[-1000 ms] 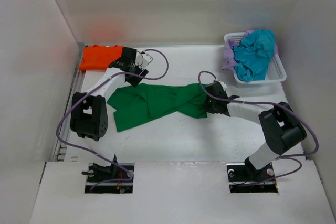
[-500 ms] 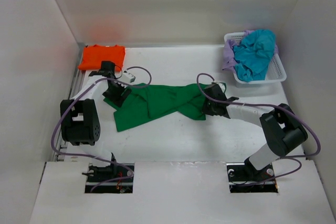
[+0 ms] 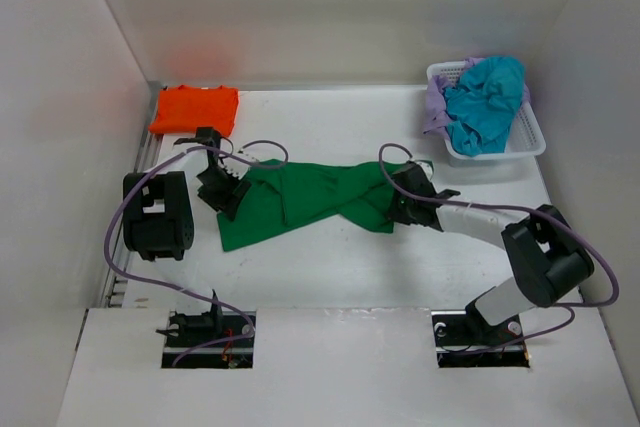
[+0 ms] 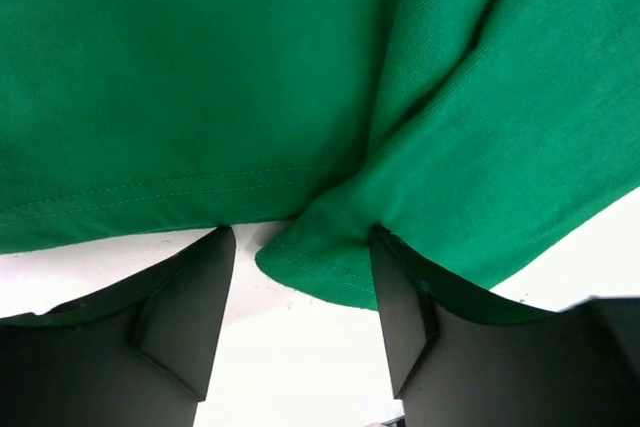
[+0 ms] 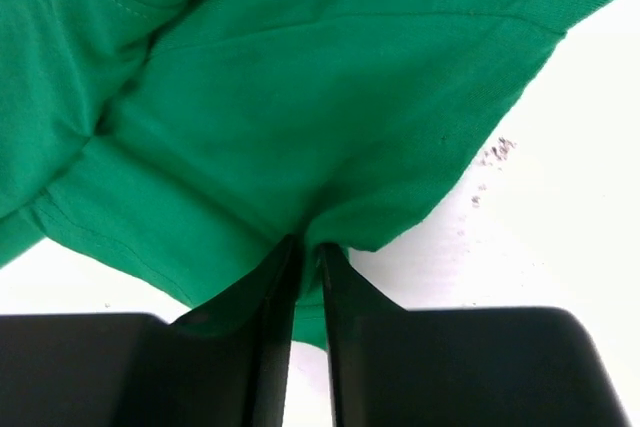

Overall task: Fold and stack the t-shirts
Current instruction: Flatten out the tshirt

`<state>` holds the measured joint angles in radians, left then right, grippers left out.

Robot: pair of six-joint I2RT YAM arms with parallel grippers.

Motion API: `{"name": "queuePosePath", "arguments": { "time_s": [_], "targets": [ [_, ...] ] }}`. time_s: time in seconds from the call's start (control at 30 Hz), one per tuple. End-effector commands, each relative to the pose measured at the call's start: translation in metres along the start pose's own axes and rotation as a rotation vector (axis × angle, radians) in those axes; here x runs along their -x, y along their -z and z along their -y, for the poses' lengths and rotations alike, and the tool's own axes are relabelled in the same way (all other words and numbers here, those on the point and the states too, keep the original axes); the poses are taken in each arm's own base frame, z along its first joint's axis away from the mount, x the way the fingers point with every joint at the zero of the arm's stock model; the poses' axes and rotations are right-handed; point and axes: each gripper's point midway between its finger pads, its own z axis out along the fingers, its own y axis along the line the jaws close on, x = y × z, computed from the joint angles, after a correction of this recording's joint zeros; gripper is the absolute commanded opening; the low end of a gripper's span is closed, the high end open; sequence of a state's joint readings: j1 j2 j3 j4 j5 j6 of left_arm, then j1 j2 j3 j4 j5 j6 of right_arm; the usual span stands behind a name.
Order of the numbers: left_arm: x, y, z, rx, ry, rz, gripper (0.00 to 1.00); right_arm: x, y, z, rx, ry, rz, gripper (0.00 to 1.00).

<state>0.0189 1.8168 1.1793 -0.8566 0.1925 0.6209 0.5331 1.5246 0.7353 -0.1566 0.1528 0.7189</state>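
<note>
Seen from overhead, the dark green t-shirt (image 3: 300, 202) lies spread and rumpled across the middle of the table (image 3: 330, 267). The left gripper (image 3: 222, 192) sits at its left edge and the right gripper (image 3: 400, 209) at its right end. This view does not show how either pair of jaws stands.

The wrist views supply that detail.
- Left wrist view: the two fingers (image 4: 190, 297) stand apart, released, low over the table. A rounded fold of stitched hem lies between them, and a second hem line runs leftward across the frame. White table shows below the cloth.
- Right wrist view: the fingers are nearly together, and a pucker of green cloth is gathered into the narrow slot at their tips, so the gripper is grasping the shirt's edge. Bare table with a small dark speck shows at the right of the frame.

Only the overhead view shows the remaining shirts.
- The orange t-shirt (image 3: 195, 110) lies folded at the upper left, close to the back wall.
- The teal t-shirt (image 3: 485, 97) is piled in the white basket (image 3: 530, 142) at the upper right. The lavender t-shirt (image 3: 433, 107) hangs over the basket's left rim.

Bare table surface runs along the lower side of the green shirt, and also between the shirt and the basket.
</note>
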Motion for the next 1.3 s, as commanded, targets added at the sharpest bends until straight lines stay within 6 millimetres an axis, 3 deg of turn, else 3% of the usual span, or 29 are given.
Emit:
{"name": "queuePosePath", "arguments": {
  "time_s": [0.0,0.07,0.13,0.2,0.37,0.5,0.6,0.7,0.8,0.87,0.9,0.97,1.1,1.2,1.27],
  "targets": [
    [-0.013,-0.008,0.001,-0.017,0.023,-0.039,0.51,-0.010,0.008,0.011,-0.037,0.019,-0.016,0.21],
    [-0.017,-0.009,0.000,-0.008,0.038,-0.052,0.42,-0.007,0.012,0.015,-0.046,0.010,-0.005,0.32],
    [-0.018,-0.007,0.002,-0.012,0.049,-0.049,0.23,-0.004,0.016,0.015,-0.058,0.010,0.008,0.40],
    [-0.017,-0.001,0.005,-0.005,0.050,-0.034,0.15,0.002,0.022,0.017,-0.082,0.007,0.020,0.47],
    [-0.015,0.015,0.016,0.017,0.028,0.004,0.09,0.006,0.039,0.023,-0.113,-0.024,0.045,0.55],
    [-0.011,0.024,0.022,0.037,0.018,0.042,0.03,-0.012,0.033,0.017,-0.078,-0.048,-0.020,0.56],
    [-0.009,0.029,0.025,0.041,0.032,0.066,0.03,-0.033,0.030,-0.004,-0.018,-0.062,-0.073,0.56],
    [-0.007,0.034,0.028,0.040,0.042,0.094,0.02,-0.053,0.024,-0.022,0.014,-0.074,-0.120,0.56],
    [-0.004,0.039,0.034,0.034,0.043,0.119,0.02,-0.071,0.007,-0.021,-0.024,-0.065,-0.166,0.51],
    [-0.002,0.043,0.036,0.037,0.044,0.137,0.01,-0.077,-0.002,-0.022,-0.029,-0.072,-0.186,0.36],
    [-0.001,0.046,0.036,0.042,0.044,0.147,0.01,-0.076,-0.003,-0.025,-0.017,-0.079,-0.185,0.22],
    [0.002,0.054,0.035,0.052,0.044,0.176,0.01,-0.070,-0.001,-0.031,0.002,-0.096,-0.164,0.04],
    [0.015,0.073,0.016,0.102,0.066,0.254,0.00,-0.040,0.011,-0.050,0.064,-0.096,-0.099,0.00],
    [0.035,0.086,-0.005,0.155,0.075,0.306,0.00,0.016,0.017,-0.064,0.110,-0.084,-0.018,0.00],
    [0.060,0.102,-0.022,0.201,0.064,0.351,0.00,0.078,0.028,-0.076,0.135,-0.055,0.067,0.00]
  ]
}}
